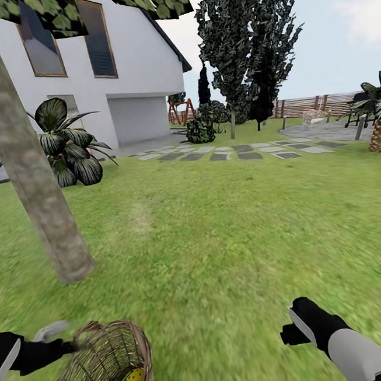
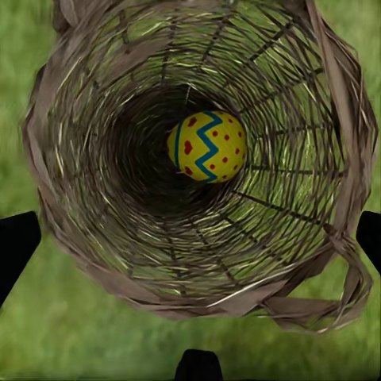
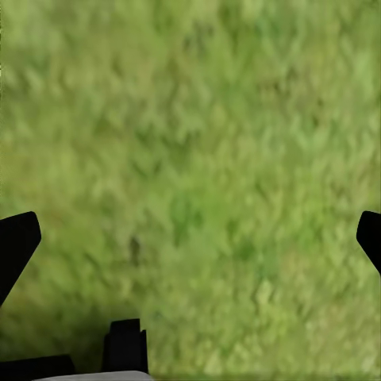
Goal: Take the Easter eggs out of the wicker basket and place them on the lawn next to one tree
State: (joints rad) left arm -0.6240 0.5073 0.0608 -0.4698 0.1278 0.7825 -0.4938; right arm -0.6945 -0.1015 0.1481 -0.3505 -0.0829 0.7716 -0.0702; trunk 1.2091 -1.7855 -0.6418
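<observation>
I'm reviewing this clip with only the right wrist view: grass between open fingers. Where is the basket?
Observer: The basket is low at the robot's left, right by the left gripper.
Operator: Is anything in it?
Observer: One egg shows inside, seen through the basket's mouth in the left wrist view.
Operator: Is a tree close?
Observer: Yes, a tree trunk rises from the lawn just beyond the basket.
</observation>
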